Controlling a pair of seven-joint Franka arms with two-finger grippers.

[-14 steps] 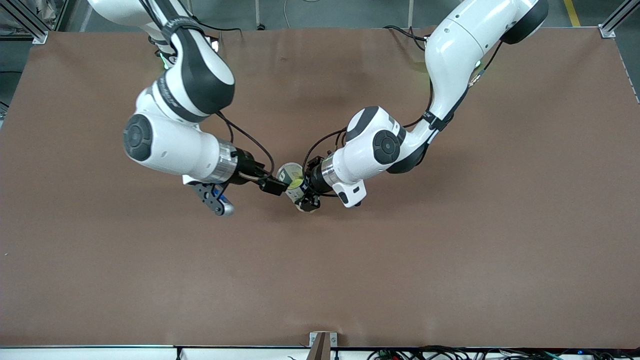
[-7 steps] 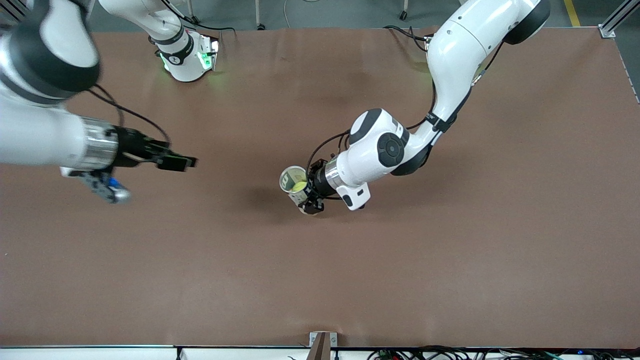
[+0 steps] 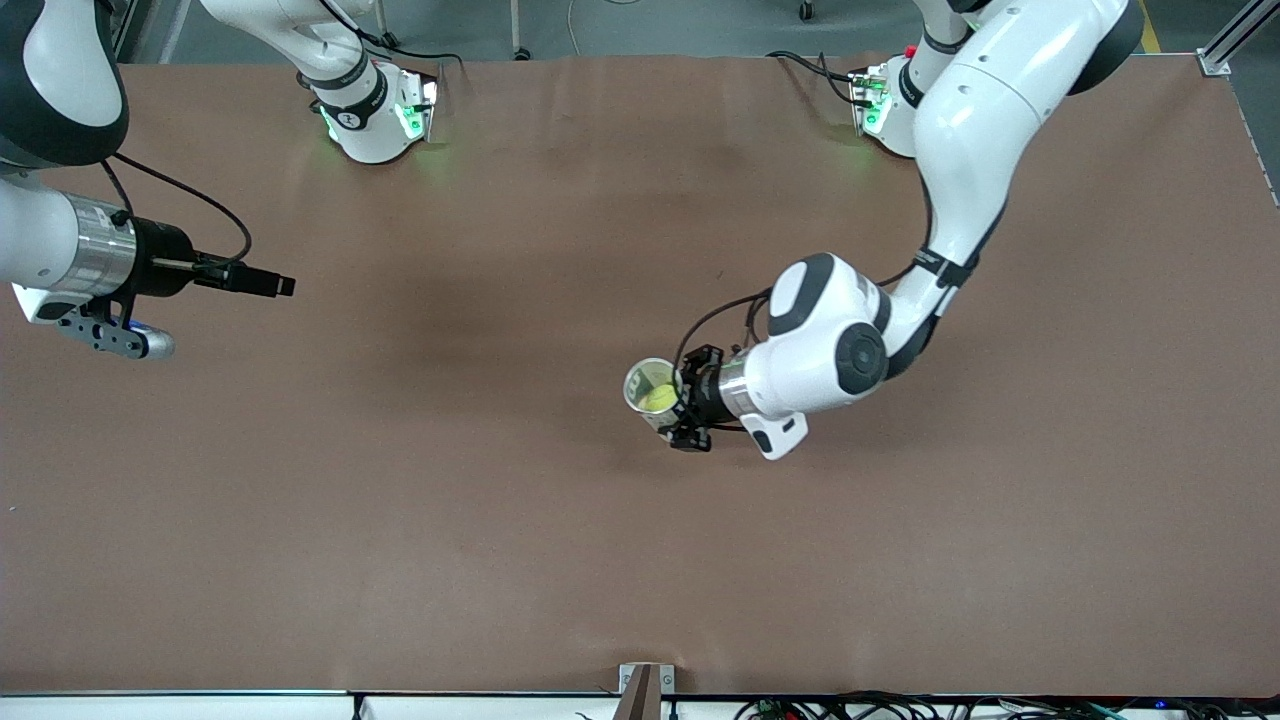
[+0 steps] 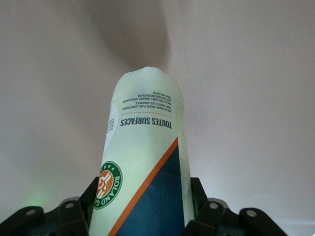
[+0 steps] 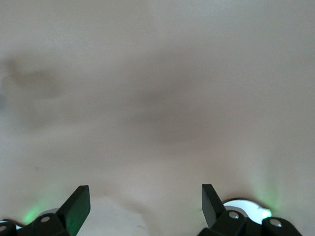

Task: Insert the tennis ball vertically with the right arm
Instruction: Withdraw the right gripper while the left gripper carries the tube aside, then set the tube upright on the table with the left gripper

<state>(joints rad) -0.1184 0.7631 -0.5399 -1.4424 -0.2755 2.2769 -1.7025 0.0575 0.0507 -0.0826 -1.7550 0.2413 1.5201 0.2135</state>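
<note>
A tennis ball can (image 3: 645, 385) with a white, blue and orange label is held tilted over the middle of the table, open mouth up. A yellow tennis ball (image 3: 658, 399) lies inside it. My left gripper (image 3: 676, 404) is shut on the can's upper part; the left wrist view shows the can (image 4: 147, 142) between the fingers (image 4: 199, 194). My right gripper (image 3: 268, 284) is open and empty, over the right arm's end of the table, well apart from the can. In the right wrist view the gripper (image 5: 143, 199) has only bare table under it.
The brown table mat (image 3: 500, 550) covers the whole surface. The right arm's green-lit base (image 3: 372, 115) and the left arm's base (image 3: 885, 100) stand along the edge farthest from the front camera. A small bracket (image 3: 645, 685) sits at the nearest edge.
My right gripper has pulled away from the can toward its own end of the table. My left gripper has carried the can, ball inside, toward the left arm's end and slightly lower in view.
</note>
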